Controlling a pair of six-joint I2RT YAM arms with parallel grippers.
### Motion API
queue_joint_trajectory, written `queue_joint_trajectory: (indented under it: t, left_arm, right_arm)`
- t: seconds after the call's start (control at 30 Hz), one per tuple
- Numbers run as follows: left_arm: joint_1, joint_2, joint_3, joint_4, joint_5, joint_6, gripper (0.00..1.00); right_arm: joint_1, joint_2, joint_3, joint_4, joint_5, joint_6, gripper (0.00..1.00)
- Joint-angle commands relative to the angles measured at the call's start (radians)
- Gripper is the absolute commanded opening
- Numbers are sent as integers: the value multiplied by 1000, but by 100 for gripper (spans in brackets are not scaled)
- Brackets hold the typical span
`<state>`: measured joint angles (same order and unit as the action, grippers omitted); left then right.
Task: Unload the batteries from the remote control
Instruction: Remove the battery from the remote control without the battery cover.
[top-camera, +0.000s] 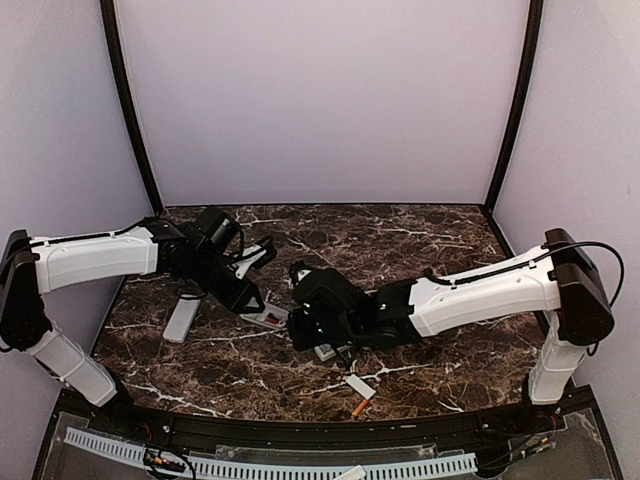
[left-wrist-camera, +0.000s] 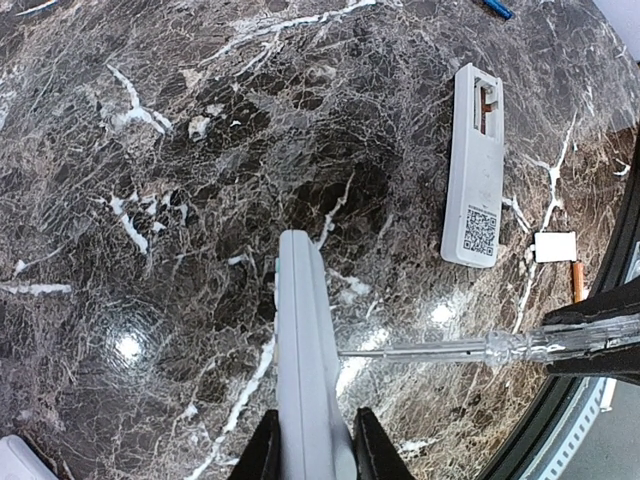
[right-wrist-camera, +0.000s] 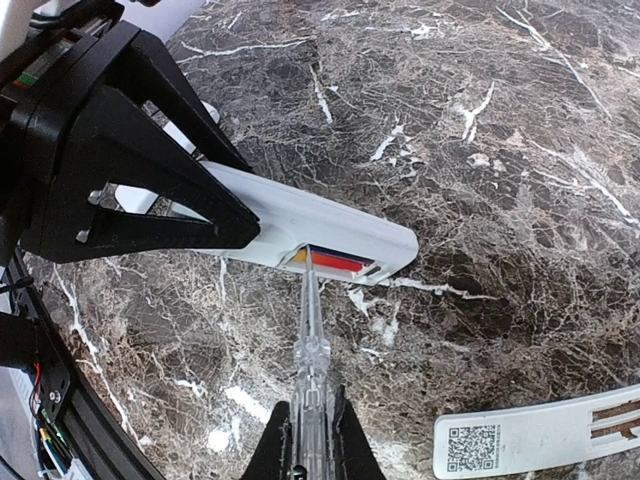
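My left gripper (left-wrist-camera: 315, 440) is shut on a white remote control (left-wrist-camera: 305, 340), held on its edge just above the marble table. In the right wrist view that remote (right-wrist-camera: 330, 225) shows an open compartment with batteries (right-wrist-camera: 338, 261), red, blue and orange, inside. My right gripper (right-wrist-camera: 311, 420) is shut on a clear plastic pry tool (right-wrist-camera: 315, 350); the tool's tip sits in the compartment at the batteries' left end. From above, both grippers meet mid-table, left (top-camera: 248, 297) and right (top-camera: 300, 325), around the remote (top-camera: 268, 319).
A second remote (left-wrist-camera: 475, 170) with a QR label and an open compartment lies nearby. Beside it are a small white cover (left-wrist-camera: 555, 246) and a loose orange battery (left-wrist-camera: 577, 280). A blue battery (left-wrist-camera: 497, 8) lies farther off. A third remote (top-camera: 182, 318) rests at the left.
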<state>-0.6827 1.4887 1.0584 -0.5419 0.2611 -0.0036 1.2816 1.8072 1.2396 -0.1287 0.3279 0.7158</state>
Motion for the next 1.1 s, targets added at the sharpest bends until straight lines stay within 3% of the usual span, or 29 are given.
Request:
queue_joint_trajectory:
  t: [0.0,0.3,0.7,1.07]
  left_arm:
    - [-2,-3,7,-18,10,8,0]
    - [0,-1,8,-20,11,8,0]
    - [0,34,18,-44,-6,-29,0]
    - [24,71,35,-65,44,-43,0]
  right_arm:
    - [-5,14,5,72,-25,-4,0]
    - [-19,16,-26,125,-82,35,0]
    - [-53,-2,-150,327,-200,146,0]
    - [-63,-35,-199,322,-112,186,0]
